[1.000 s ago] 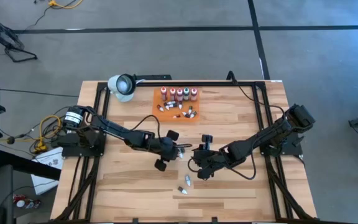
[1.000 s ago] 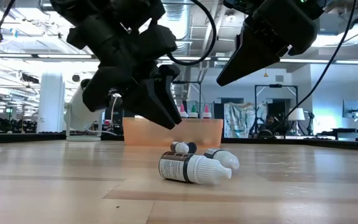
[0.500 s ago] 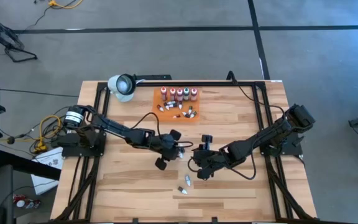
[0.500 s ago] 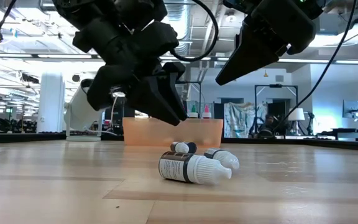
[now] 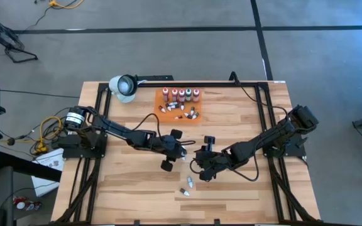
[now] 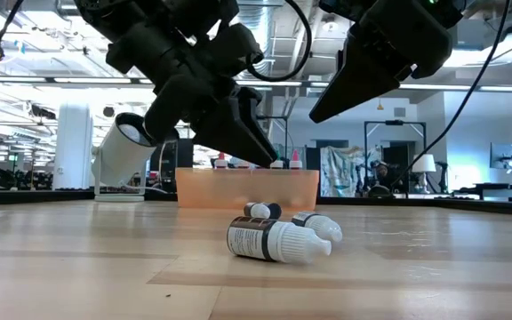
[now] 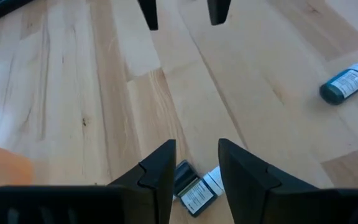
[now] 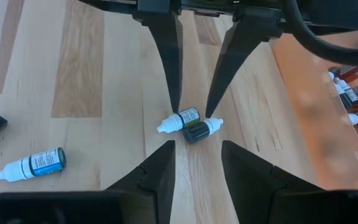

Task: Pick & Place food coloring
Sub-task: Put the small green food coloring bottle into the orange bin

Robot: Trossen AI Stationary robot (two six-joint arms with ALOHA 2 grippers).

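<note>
Two small white-capped, dark-labelled food coloring vials [image 5: 183, 154] lie side by side at mid-worktop in the high view, between the left pincer [image 5: 175, 150] and the right pincer [image 5: 201, 156], which face each other across them. Two more small vials [image 5: 187, 187] lie nearer the front edge of the pale wooden worktop [image 5: 131, 194]. A flat orange rectangular tray [image 5: 160, 115] near the back edge carries a row of upright red, orange and green bottles [image 5: 181, 94] and several lying vials.

In the low view, lying vials [image 6: 269, 240] rest on the wood, with both pincers hanging above them, clear of the surface; the orange tray [image 6: 247, 188] stands behind.

The left wrist view shows its dark fingers [image 7: 157, 171] parted, empty, above a vial pair [image 7: 194, 190]; a teal-labelled vial [image 7: 348, 81] lies apart.

The right wrist view shows its fingers [image 8: 160, 168] parted and empty, the touching pair [image 8: 188, 124] just beyond, and a blue-labelled vial [image 8: 33, 165] off to one side.
</note>
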